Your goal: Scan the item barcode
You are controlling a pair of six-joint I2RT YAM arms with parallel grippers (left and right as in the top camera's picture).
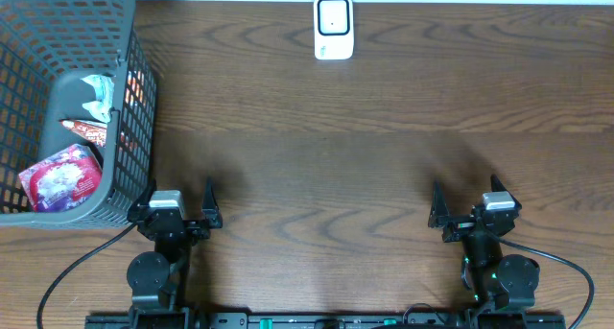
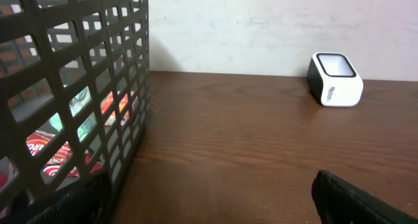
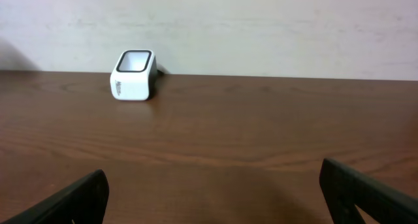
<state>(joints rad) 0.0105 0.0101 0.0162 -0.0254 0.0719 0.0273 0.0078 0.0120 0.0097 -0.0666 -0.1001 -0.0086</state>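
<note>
The white barcode scanner (image 1: 333,27) stands at the far middle of the wooden table, also seen as the scanner (image 2: 335,80) and the scanner (image 3: 133,76). The items are snack packets in a dark mesh basket (image 1: 134,108) at the far left: a purple-and-red packet (image 1: 59,178) and other wrappers (image 1: 96,104). Red packets (image 2: 52,152) show through the mesh. My left gripper (image 1: 178,188) (image 2: 209,185) is open and empty at the near edge, beside the basket's front corner. Near the right front edge my right gripper (image 3: 212,178) (image 1: 465,190) stands open and empty.
The basket wall (image 2: 78,67) rises close on the left of my left gripper. A pale wall runs behind the table's far edge. Bare wood (image 1: 326,166) lies between the grippers and the scanner. Cables trail from both arm bases.
</note>
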